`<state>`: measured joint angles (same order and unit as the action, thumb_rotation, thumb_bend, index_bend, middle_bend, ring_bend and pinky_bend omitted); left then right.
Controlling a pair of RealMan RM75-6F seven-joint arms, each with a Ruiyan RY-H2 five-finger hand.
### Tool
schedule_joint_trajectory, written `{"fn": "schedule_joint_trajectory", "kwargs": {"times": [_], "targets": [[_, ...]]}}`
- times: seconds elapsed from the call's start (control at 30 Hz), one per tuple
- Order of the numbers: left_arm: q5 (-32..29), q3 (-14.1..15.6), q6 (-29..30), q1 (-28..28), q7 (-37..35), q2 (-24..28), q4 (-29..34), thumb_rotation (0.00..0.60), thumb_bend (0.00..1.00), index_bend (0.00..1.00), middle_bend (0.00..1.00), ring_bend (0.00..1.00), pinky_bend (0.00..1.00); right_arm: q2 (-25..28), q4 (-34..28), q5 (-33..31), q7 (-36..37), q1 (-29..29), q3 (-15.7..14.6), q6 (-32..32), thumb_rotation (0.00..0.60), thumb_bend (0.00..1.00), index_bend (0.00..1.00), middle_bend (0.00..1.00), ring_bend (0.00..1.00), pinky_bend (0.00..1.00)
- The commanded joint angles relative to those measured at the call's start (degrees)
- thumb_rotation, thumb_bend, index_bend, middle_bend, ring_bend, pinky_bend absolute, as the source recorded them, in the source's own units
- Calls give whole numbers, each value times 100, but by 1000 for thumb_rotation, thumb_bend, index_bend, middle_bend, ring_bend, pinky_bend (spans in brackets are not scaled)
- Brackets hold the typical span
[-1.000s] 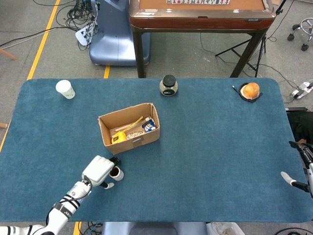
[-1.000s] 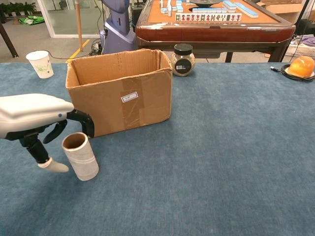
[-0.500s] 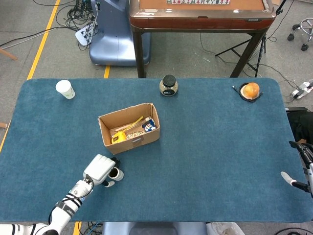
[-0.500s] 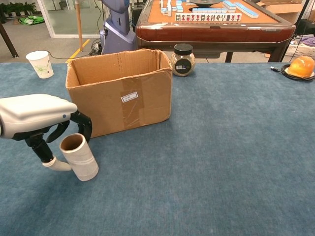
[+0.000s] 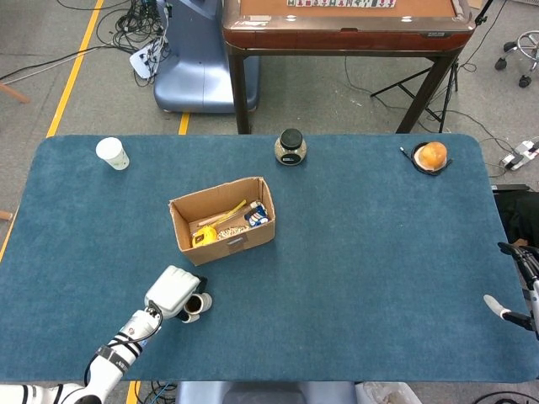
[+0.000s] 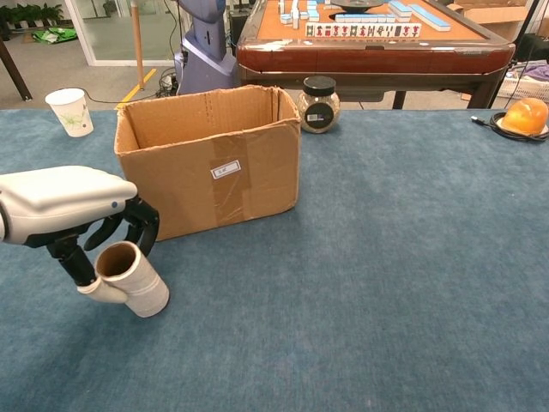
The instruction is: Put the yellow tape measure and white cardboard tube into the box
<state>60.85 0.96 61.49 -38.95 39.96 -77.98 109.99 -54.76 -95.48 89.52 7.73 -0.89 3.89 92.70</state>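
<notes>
Blue felt covered the table point(image 5: 354, 252), with the box point(image 6: 210, 163) already holding the tape measure point(image 5: 205, 236). Your left hand point(image 6: 64, 202) pinched the tube point(image 6: 133, 279), tipping it leftward, apparently to lift it. Your right hand point(image 5: 515, 286) showed at the table's right edge, open and empty.

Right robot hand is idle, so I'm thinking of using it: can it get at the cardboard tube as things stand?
Probably not. The right robot hand sits at the table's far right edge, while the cardboard tube leans tilted near the left front, already against the left robot hand. Nothing blocks the way; it looks too far.
</notes>
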Motion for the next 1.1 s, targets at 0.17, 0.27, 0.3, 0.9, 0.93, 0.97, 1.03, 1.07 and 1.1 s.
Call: {"fn": "schedule_joint_trajectory", "kwargs": {"times": [0.17, 0.27, 0.3, 0.9, 0.93, 0.97, 1.03, 1.07, 1.1], "targets": [[102, 13, 72, 34, -51, 92, 149, 600, 133, 621, 634, 657, 887, 3, 5, -6, 16, -4, 4, 5, 600, 113, 204, 280, 191, 433], [142, 3, 114, 60, -111, 172, 287, 600, 133, 627, 641, 657, 887, 2, 2, -2, 9, -3, 3, 4, 600, 113, 204, 285, 191, 433], [162, 0, 134, 68, -117, 204, 333, 600, 133, 629, 643, 657, 887, 1, 2, -1, 6, -3, 2, 3, 600, 113, 204, 288, 191, 433], [411, -340, 1045, 176, 535, 1568, 2119, 600, 133, 635, 651, 657, 887, -8, -13, 18, -21, -6, -4, 11, 600, 113, 204, 289, 191, 433], [402, -388, 1083, 172, 538, 1623, 2192, 600, 133, 635, 651, 658, 887, -8, -14, 19, -20, -7, -3, 13, 600, 113, 204, 289, 192, 433], [388, -426, 1102, 164, 544, 1665, 2241, 600, 133, 635, 651, 657, 887, -8, -14, 17, -21, -6, -3, 11, 600, 113, 204, 289, 191, 433], [365, -563, 1163, 122, 554, 1751, 2334, 600, 133, 635, 651, 657, 887, -9, -15, 18, -25, -4, -5, 6, 600, 113, 204, 289, 191, 433], [327, -639, 1183, 89, 561, 1776, 2354, 600, 133, 635, 651, 657, 887, -10, -15, 20, -27, -4, -6, 4, 600, 113, 204, 289, 191, 433], [286, -698, 1193, 60, 562, 1781, 2354, 600, 133, 635, 651, 657, 887, -11, -16, 20, -29, -3, -6, 3, 600, 113, 204, 289, 191, 433]]}}
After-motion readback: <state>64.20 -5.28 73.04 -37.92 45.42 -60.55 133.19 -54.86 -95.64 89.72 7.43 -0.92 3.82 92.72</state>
